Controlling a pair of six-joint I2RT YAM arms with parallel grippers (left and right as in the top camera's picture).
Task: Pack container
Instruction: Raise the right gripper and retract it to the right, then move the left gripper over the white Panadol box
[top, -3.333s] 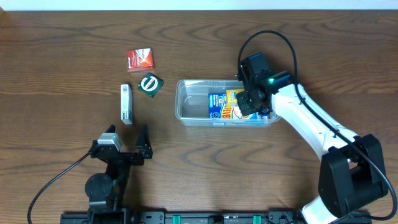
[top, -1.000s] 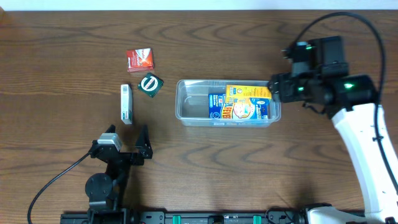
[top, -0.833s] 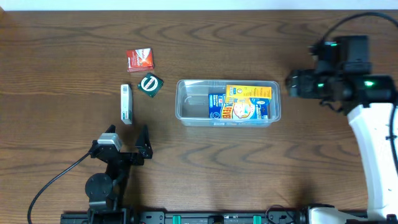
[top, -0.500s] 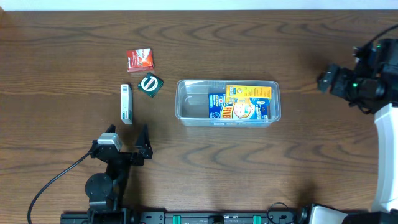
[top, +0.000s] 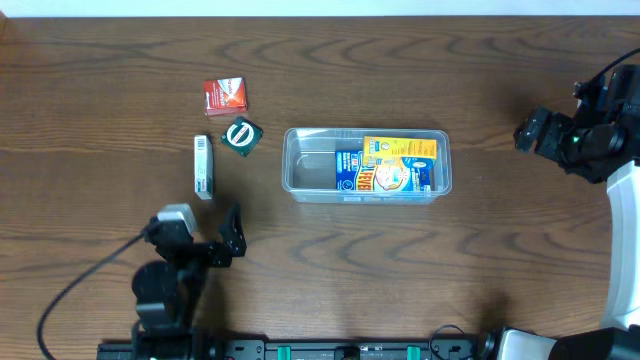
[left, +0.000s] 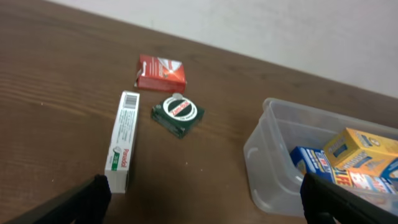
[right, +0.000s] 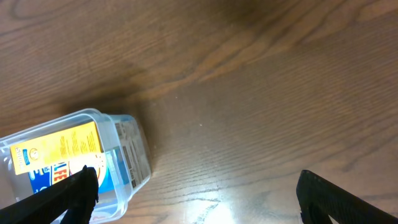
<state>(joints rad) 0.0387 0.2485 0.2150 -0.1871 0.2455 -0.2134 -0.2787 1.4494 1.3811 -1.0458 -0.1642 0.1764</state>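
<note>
table (top: 400, 260) dark wood grain | wall (left: 280, 25) pale | left pincer (left: 205, 196) released | right pincer (right: 199, 190) released

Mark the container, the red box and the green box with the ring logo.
container (top: 308, 165), overhead view, bare floor at its left end
red box (top: 225, 96), overhead view, middle of top face
green box (top: 241, 134), overhead view, ring logo on top

No wording reads clearly. The narrow white box (left: 122, 140), near the bench's left edge, bears red lettering beside a green patch, too blurred to spell. The blue and yellow box (top: 386, 168) in the container (left: 268, 175) shows bold red letters, illegible. The dark green box (left: 178, 114) carries a white ring crossed by a band, and the red box (left: 161, 73) a white mark.
</note>
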